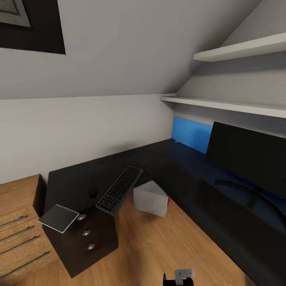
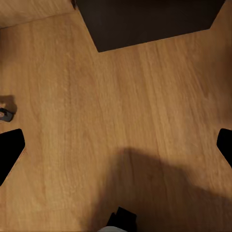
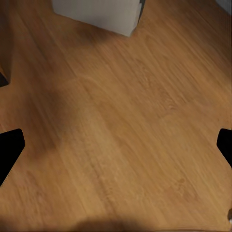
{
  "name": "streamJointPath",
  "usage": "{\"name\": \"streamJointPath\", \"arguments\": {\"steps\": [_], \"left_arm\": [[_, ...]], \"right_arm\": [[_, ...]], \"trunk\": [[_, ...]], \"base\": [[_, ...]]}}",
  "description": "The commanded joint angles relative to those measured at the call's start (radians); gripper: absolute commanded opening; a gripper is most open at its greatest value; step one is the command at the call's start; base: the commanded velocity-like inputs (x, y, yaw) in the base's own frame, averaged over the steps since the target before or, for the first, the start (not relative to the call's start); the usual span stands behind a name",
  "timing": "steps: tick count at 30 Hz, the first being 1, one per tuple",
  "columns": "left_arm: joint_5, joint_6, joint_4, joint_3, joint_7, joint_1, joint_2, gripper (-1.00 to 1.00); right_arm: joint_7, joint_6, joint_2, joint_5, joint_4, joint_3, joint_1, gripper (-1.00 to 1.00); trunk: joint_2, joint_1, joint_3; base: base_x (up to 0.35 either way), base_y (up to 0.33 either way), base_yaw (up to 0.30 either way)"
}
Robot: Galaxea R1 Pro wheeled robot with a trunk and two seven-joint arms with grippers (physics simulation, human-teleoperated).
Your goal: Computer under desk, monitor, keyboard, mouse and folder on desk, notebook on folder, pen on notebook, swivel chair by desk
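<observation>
The black-topped desk [image 1: 178,167] runs along the wall with a blue back panel. The monitor [image 1: 246,155] stands on its right part. The keyboard [image 1: 119,190] lies slanted at the desk's front edge, its near end jutting out over a black drawer cabinet [image 1: 85,238]. The mouse [image 1: 93,194] sits on the desk left of it. The grey notebook [image 1: 58,217] rests on the cabinet's left corner. The computer [image 1: 150,198] [image 3: 96,12] stands on the floor under the desk. My left gripper [image 2: 116,150] and right gripper [image 3: 116,147] are open above bare floor. Folder, pen and swivel chair are out of view.
A light-wood drawer chest [image 1: 18,226] stands left of the cabinet [image 2: 150,21]. Two white shelves [image 1: 238,49] hang above the desk under the sloped ceiling. Oak floor [image 1: 159,246] stretches between me and the desk. A small dark object [image 2: 6,113] sits on the floor.
</observation>
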Motion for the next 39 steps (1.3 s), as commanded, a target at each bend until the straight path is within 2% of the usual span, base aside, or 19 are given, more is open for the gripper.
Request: {"name": "streamJointPath", "arguments": {"steps": [1,2,5,9,17,27,39], "left_arm": [[0.006,-0.001,-0.001,-0.009,0.005,0.0,0.001,1.0],[0.006,-0.001,-0.001,-0.008,0.002,0.0,0.001,1.0],[0.006,0.0,-0.001,-0.008,-0.063,0.0,0.001,1.0],[0.006,0.001,-0.001,-0.008,-0.087,0.0,0.001,1.0],[0.007,0.004,-0.001,-0.008,-0.093,0.0,0.001,1.0],[0.008,0.006,0.0,-0.008,-0.093,0.0,0.001,1.0],[0.008,0.004,0.0,-0.007,-0.093,0.0,0.001,1.0]], "right_arm": [[-0.005,-0.003,0.0,-0.008,0.002,0.008,-0.001,1.0],[-0.005,-0.003,0.0,-0.008,0.002,0.009,-0.001,1.0],[-0.005,-0.003,0.0,-0.008,0.002,0.009,-0.001,1.0],[-0.005,-0.003,0.0,-0.008,0.002,0.009,-0.001,1.0],[-0.005,-0.003,0.0,-0.008,0.002,0.008,-0.001,1.0],[-0.005,-0.003,0.0,-0.008,0.002,0.009,-0.001,1.0],[-0.005,-0.003,0.001,-0.008,0.002,0.01,-0.001,1.0]], "trunk": [[-0.001,0.0,-0.001],[-0.001,0.0,-0.001],[-0.001,0.0,-0.001],[-0.001,0.0,-0.001],[-0.001,0.0,-0.001],[-0.001,0.0,-0.001],[-0.001,0.0,-0.002]], "base": [[0.0,0.341,-0.265],[0.0,0.341,-0.265],[0.0,0.342,-0.265],[0.0,0.342,-0.265],[-0.028,0.34,-0.265],[-0.187,0.291,-0.265],[-0.209,0.143,-0.265]]}}
